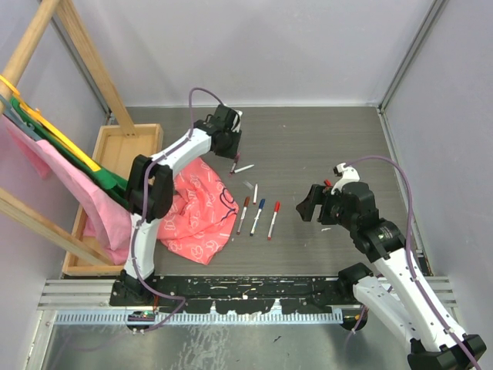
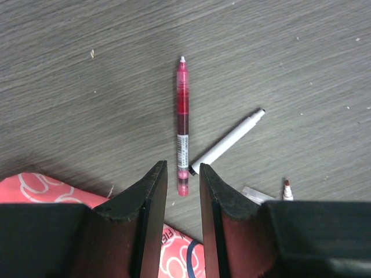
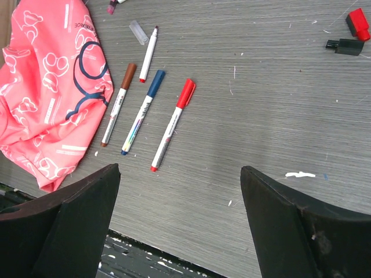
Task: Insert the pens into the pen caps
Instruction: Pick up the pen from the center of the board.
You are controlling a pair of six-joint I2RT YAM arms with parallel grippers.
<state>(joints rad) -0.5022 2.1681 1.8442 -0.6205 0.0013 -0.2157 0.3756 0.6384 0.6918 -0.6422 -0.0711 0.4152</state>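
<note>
My left gripper (image 2: 183, 171) hangs low over the table with its jaws a narrow gap apart. The near end of a pink translucent pen (image 2: 182, 119) lies on the table below, in view between the fingertips, with a slit free on each side. An uncapped white pen (image 2: 229, 141) lies slantwise beside it. Three pens lie in a row, capped brown (image 3: 118, 104), blue (image 3: 142, 110) and red (image 3: 173, 123). An uncapped dark-red-tipped pen (image 3: 148, 54) lies beyond them by a clear cap (image 3: 138, 32). My right gripper (image 3: 179, 171) stands wide open and empty. A red cap (image 3: 357, 24) and a black cap (image 3: 344, 45) lie far right.
A crumpled pink patterned cloth (image 1: 202, 208) lies left of the pen row, under the left arm. A wooden tray (image 1: 115, 150) and a wooden frame (image 1: 46, 46) draped with coloured cloths stand at the far left. A metal rail (image 1: 231, 297) runs along the near edge.
</note>
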